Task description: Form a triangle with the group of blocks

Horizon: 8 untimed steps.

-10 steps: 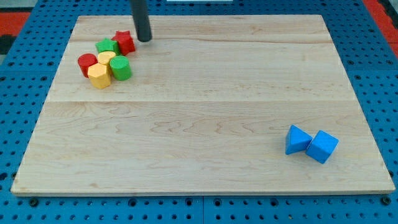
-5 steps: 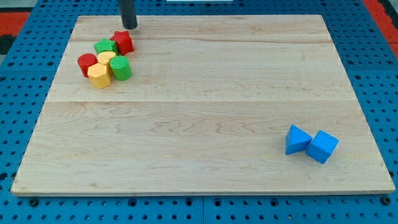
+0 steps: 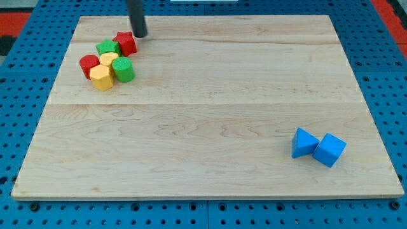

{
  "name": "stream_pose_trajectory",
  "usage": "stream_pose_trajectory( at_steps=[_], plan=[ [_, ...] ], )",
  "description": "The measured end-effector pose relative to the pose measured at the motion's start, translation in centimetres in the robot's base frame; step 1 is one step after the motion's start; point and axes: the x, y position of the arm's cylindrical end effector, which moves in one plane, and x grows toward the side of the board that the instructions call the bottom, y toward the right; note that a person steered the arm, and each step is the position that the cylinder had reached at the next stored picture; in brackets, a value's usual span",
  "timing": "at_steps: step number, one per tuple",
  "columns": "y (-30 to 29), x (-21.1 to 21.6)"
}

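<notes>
A tight cluster of blocks sits at the board's upper left: a red star (image 3: pixel 127 42), a green star (image 3: pixel 108 48), a red cylinder (image 3: pixel 89 65), a green cylinder (image 3: pixel 124 70), a yellow hexagonal block (image 3: pixel 101 77) and a yellow block (image 3: pixel 109 60) in the middle whose shape I cannot make out. My tip (image 3: pixel 139 35) stands just above and to the right of the red star, very close to it. Two blue blocks, one (image 3: pixel 304 142) and the other (image 3: pixel 330 150), touch each other at the lower right.
The wooden board (image 3: pixel 210 114) lies on a blue pegboard table (image 3: pixel 19 95). A red patch shows at the view's top left corner (image 3: pixel 13 19).
My tip moved up and left from beside the red star, then came back slightly right and down. The red star and green star have shifted slightly left; the other blocks have not moved.
</notes>
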Motion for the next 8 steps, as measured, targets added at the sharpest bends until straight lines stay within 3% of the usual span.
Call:
stream_pose_trajectory(
  at_steps=[1, 2, 3, 6, 8],
  plan=[
    [1.2, 2.3],
    [-1.9, -0.7],
    [-8.7, -0.7],
    [-7.7, 5.1],
    [-2.8, 8.3]
  ],
)
